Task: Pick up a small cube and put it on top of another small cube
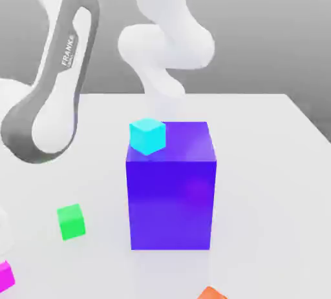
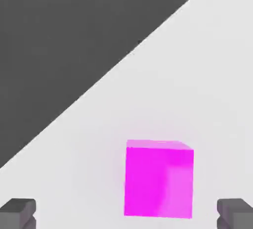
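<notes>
My open end effector [image 2: 126, 214] hovers over the magenta cube [image 2: 158, 182]; it looks light and stiff; I'd grip opposite sides.

A simulated robot workspace, with coloured blocks [image 1: 171, 204] on a tabletop [image 1: 258, 188].
</notes>
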